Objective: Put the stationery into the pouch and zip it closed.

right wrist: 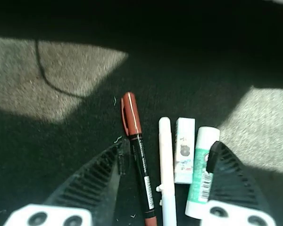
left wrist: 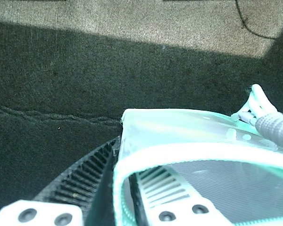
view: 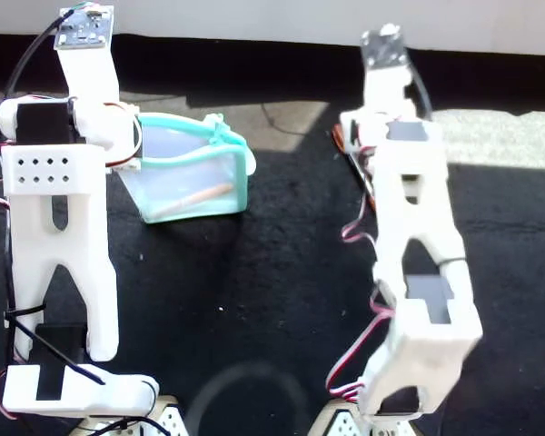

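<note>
A teal, see-through pouch (view: 200, 173) stands open at the back left of the table, with a wooden pencil (view: 195, 198) inside. My left gripper (view: 134, 162) is at its left end. In the left wrist view the left gripper (left wrist: 125, 162) is shut on the pouch (left wrist: 188, 129) rim, one finger (left wrist: 165, 186) inside the mesh wall. The white zipper pull (left wrist: 254, 103) sits at the far end. My right gripper (right wrist: 167, 148) hangs open above a red-brown pen (right wrist: 134, 141), a white pen (right wrist: 166, 160), an eraser (right wrist: 185, 150) and a glue stick (right wrist: 200, 169).
The table is covered in a dark cloth (view: 272, 300) with sunlit patches at the back. The right arm (view: 409, 182) hides most of the stationery in the high view. A thin cable (right wrist: 47, 75) lies on the cloth beyond the pens.
</note>
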Action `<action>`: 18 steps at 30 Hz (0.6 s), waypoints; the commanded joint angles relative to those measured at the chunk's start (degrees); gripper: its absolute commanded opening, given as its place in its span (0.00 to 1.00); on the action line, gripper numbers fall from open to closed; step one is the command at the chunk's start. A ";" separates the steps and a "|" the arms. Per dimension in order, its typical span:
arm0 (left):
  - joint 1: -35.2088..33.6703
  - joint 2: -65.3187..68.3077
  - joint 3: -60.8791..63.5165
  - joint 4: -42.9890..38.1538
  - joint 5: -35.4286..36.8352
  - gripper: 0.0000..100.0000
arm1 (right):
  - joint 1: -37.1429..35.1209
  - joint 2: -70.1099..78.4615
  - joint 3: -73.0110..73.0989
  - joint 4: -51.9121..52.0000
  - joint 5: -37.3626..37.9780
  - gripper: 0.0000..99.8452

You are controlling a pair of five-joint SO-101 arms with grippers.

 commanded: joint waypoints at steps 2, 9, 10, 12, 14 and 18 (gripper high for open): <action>-0.04 3.91 0.75 0.53 -0.53 0.01 | 0.04 7.69 -7.78 0.22 0.70 0.28; 0.22 3.91 0.84 0.53 -0.53 0.01 | -0.31 18.68 -17.19 0.22 5.98 0.28; 0.22 3.91 0.84 0.53 -0.53 0.01 | -0.57 20.26 -18.68 0.22 7.21 0.28; 0.22 3.91 0.84 0.53 -0.53 0.01 | -0.84 23.60 -21.67 0.22 8.88 0.28; 0.22 3.91 0.84 0.53 -0.53 0.01 | -1.01 27.47 -24.84 0.22 9.67 0.28; 0.22 3.91 0.84 0.53 -0.53 0.01 | -1.54 35.82 -32.22 0.22 11.16 0.27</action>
